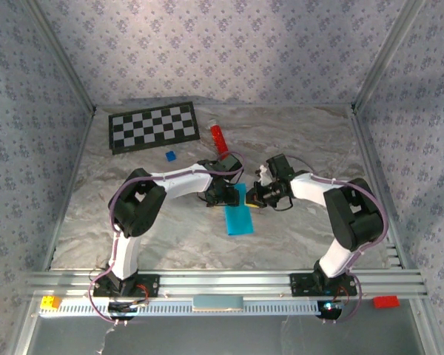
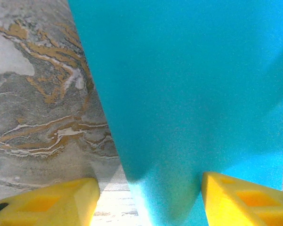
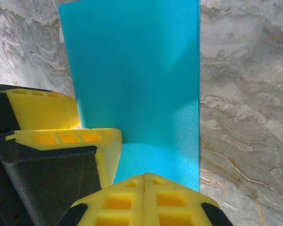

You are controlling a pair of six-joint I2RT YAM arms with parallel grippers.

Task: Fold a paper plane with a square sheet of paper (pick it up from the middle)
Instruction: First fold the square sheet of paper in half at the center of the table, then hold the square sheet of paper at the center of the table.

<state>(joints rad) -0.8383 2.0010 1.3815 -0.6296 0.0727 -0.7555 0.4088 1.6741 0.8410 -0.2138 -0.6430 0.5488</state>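
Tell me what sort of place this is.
Probably a robot lab test cell: two arms bolted to a metal rail, a checkerboard on the table, patterned panels all round.

From above, the far end of my paper [image 1: 238, 220] shows in the gap between my left gripper [image 1: 233, 196] and my right gripper [image 1: 250, 200]. In my left wrist view the paper runs off the top and bottom edges, and my left fingers [image 2: 47, 202] are cut off at the bottom. In my right wrist view the paper's near edge slips behind my pressed-together right fingers [image 3: 127, 202], so I cannot tell if they pinch it.
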